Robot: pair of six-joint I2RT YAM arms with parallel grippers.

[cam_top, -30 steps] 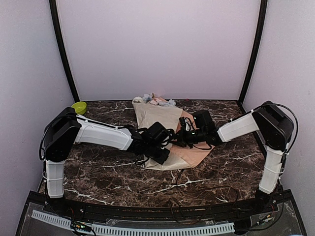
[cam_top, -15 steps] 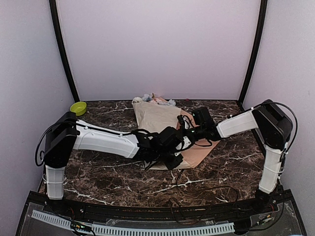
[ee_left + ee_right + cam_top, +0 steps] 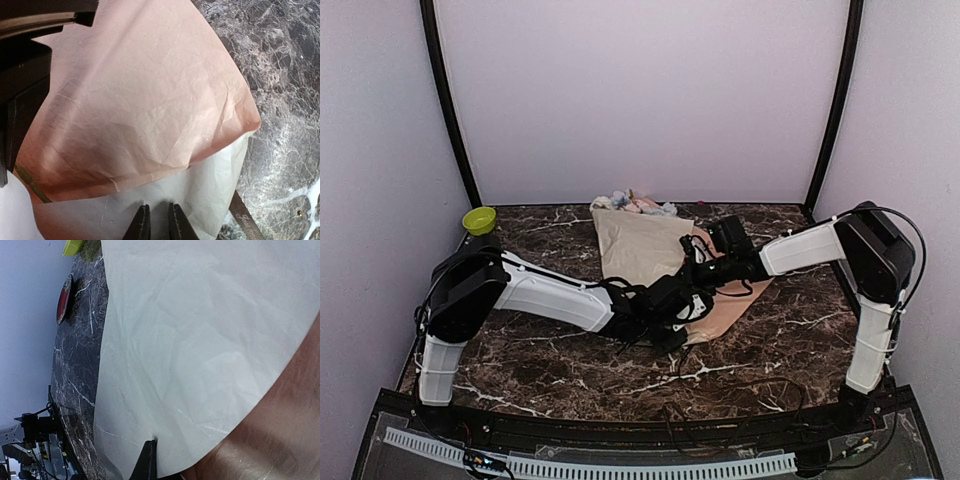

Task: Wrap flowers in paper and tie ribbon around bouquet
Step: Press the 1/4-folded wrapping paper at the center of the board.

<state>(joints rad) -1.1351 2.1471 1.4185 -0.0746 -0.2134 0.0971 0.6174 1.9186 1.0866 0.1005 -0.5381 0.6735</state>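
Paper (image 3: 638, 245) sits centre frame overhead, crinkled beige with a peach fold; only that view shows flowers (image 3: 632, 203) at its upper end. My left fingers (image 3: 142, 228) stand a slit apart, right fingers (image 3: 149, 464) pressed together.

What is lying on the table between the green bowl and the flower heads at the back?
Nothing. In the top view, only bare marble table lies between the green bowl and the flowers.
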